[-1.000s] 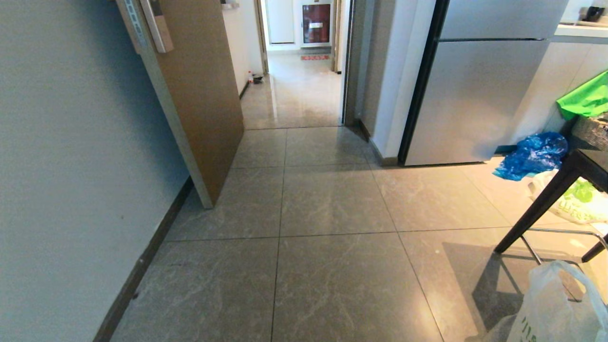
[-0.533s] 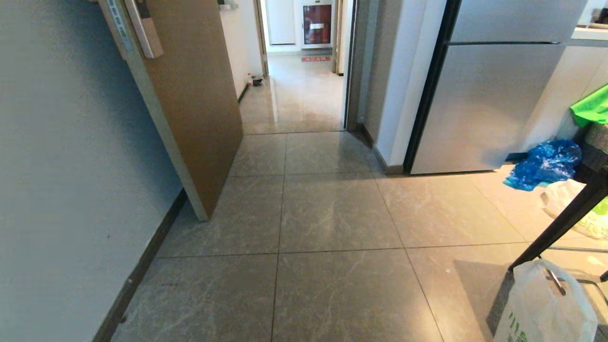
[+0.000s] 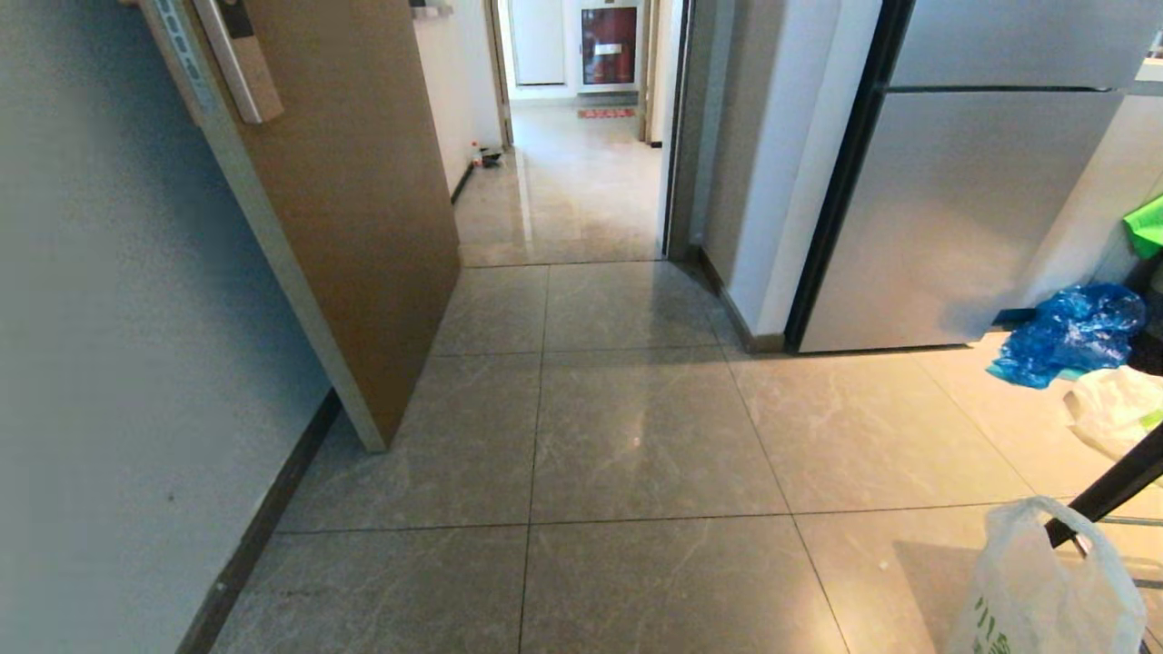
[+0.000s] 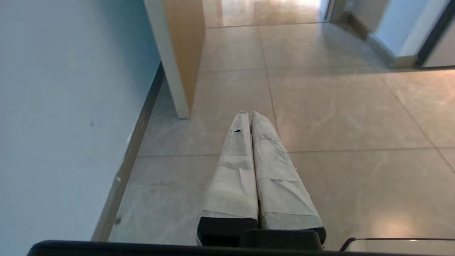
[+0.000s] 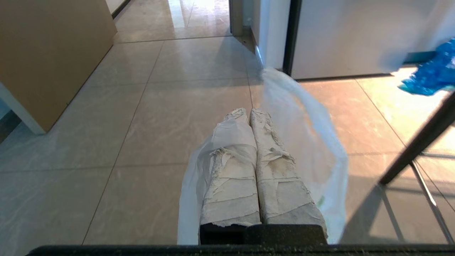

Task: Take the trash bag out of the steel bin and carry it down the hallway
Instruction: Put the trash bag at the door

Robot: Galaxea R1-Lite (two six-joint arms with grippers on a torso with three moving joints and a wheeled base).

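Both fingers (image 5: 234,149) of my right gripper (image 5: 249,113) are pressed tight together, and one loop handle of the trash bag (image 5: 309,142) hangs draped over them. I cannot tell if the handle is pinched between them or just hooked on. On my left gripper (image 4: 249,114) the fingers (image 4: 236,156) are shut too, and they hold nothing.

From my head camera I see the big grey floor tiles (image 3: 636,436) first. A brown door (image 3: 354,209) stands open on my left, beside the pale wall (image 3: 109,318). On my right is a tall silver fridge (image 3: 963,200). Straight ahead, through the doorway, the hallway (image 3: 572,182) runs away from me, shiny and bright, with a cabinet of red things (image 3: 609,45) at its far end (too small for me to read more).

The trash bag shows low in the right corner of that view, white with green print, up off the floor. A black table leg (image 3: 1104,490) slants just behind it. Farther back near the fridge lie a blue bag (image 3: 1068,331) and a white bag (image 3: 1113,409), close to each other.
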